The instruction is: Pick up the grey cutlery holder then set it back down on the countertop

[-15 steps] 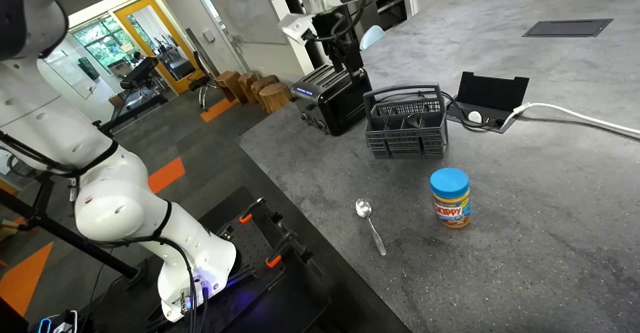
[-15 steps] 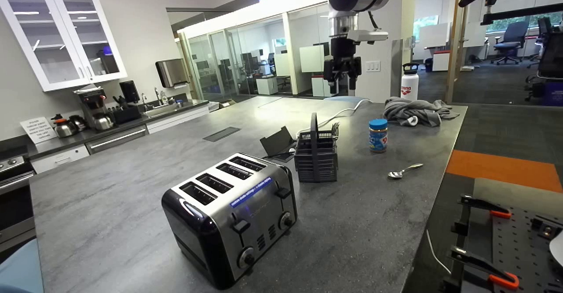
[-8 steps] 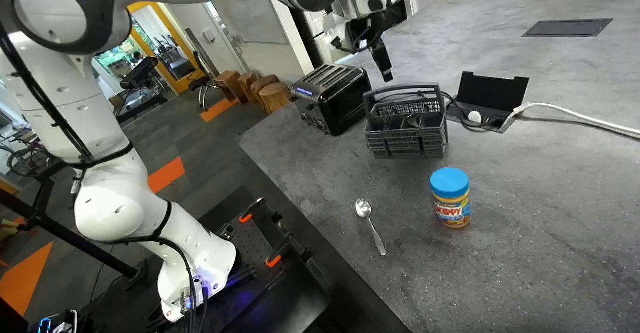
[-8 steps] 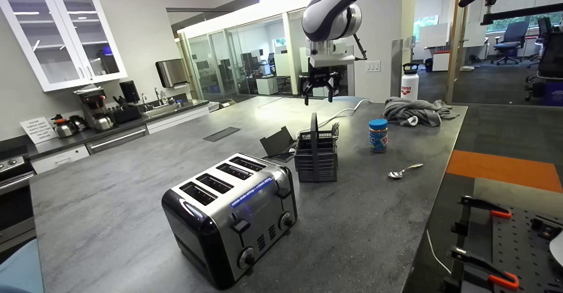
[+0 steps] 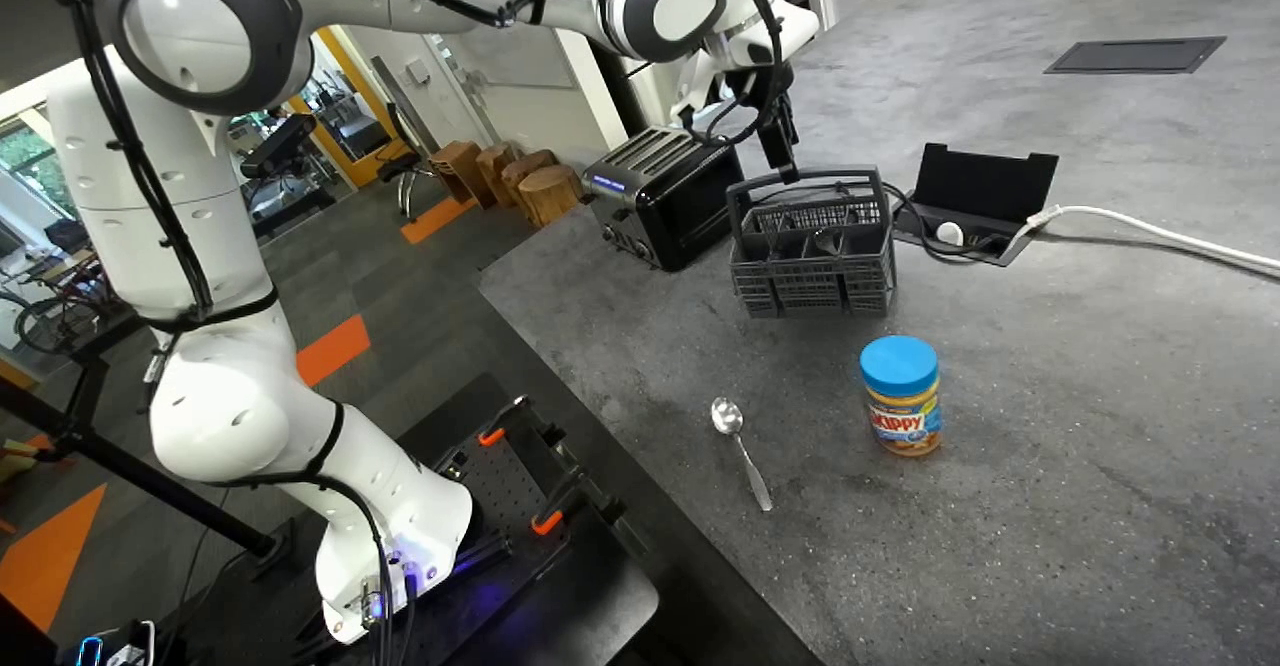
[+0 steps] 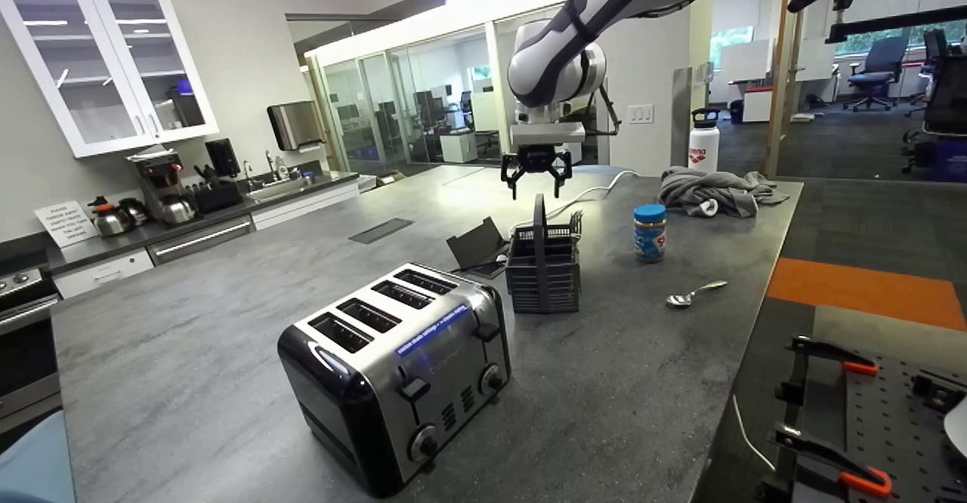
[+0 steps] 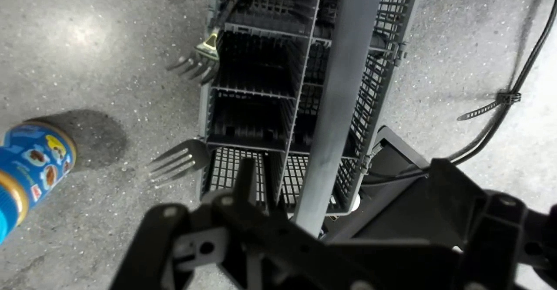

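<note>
The grey cutlery holder (image 5: 815, 281) stands upright on the dark grey countertop (image 5: 1050, 426), its handle raised. It also shows in an exterior view (image 6: 542, 284), beyond the toaster. My gripper (image 6: 536, 193) is open and empty, pointing down, its fingertips near the height of the handle top. Contact cannot be told there. In the wrist view the holder (image 7: 261, 92) lies under my gripper (image 7: 343, 166). The handle (image 7: 343, 85) runs into the gap between the open fingers, nearer the left one. Forks (image 7: 180, 161) stick out over the holder's side.
A toaster (image 6: 400, 359) stands beside the holder. A black tray with a raised lid (image 5: 985, 191) and a white cable (image 5: 1150, 218) are close by. A blue-lidded jar (image 5: 902, 401), a spoon (image 5: 745, 456) and a grey cloth (image 6: 718, 189) lie around on the countertop.
My gripper has come down and across from above the toaster side to over the holder's handle. It has turned so both fingers face down, spread apart. The holder has not moved.
</note>
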